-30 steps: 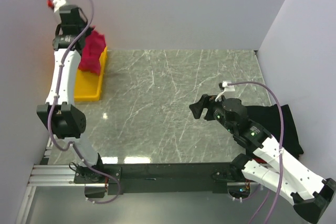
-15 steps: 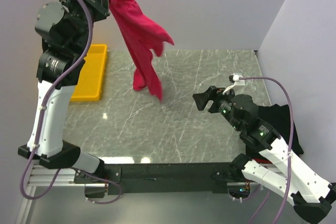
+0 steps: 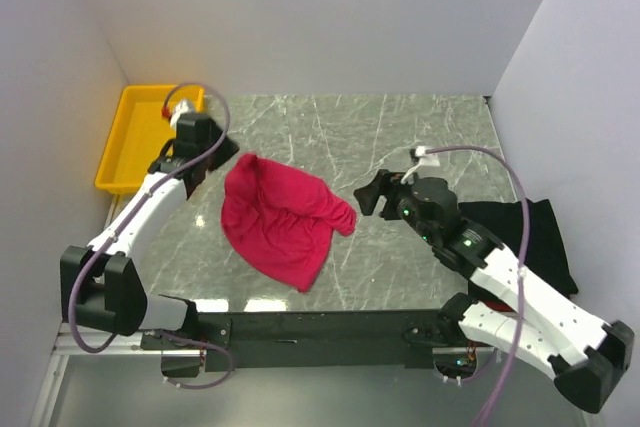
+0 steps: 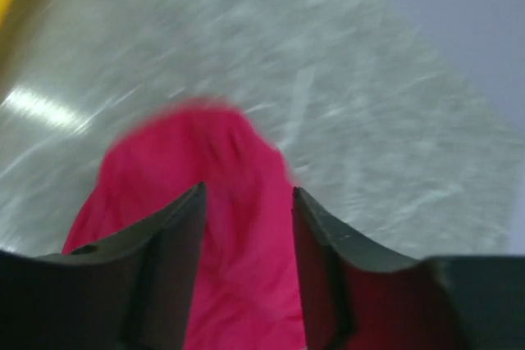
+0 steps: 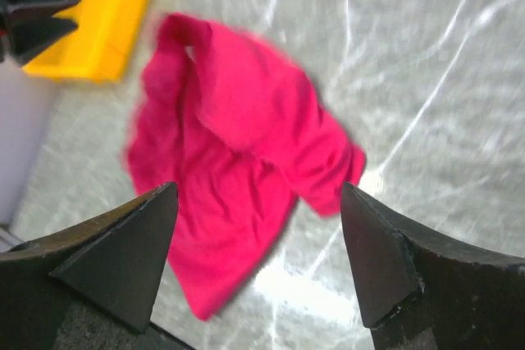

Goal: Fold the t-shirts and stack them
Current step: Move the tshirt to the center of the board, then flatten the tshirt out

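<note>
1. The crimson-pink t-shirt is lying in a crumpled heap, nowhere near flat, left of centre on the surface.
2. The black t-shirt is way over at the right edge of the frame. It's partly hidden behind the right arm, so it looks like that one waits its turn.
3. The left tool has its jaws parted. Pink cloth shows through the gap but nothing looks pinched. That view is pretty blurry, though.
4. The right tool is spread wide and holding nothing.
5. The bit that matters: the heap's long axis runs diagonally, from upper left down toward the bottom centre of the overhead frame. A flap pokes out to the right.
6. The left tool sits right at the heap's upper-left end, near the yellow tray. The right tool is just beside that right flap, pointing at it.
7. My guess is each arm takes its own side and they pull it flat. The left one is nearer.
</note>
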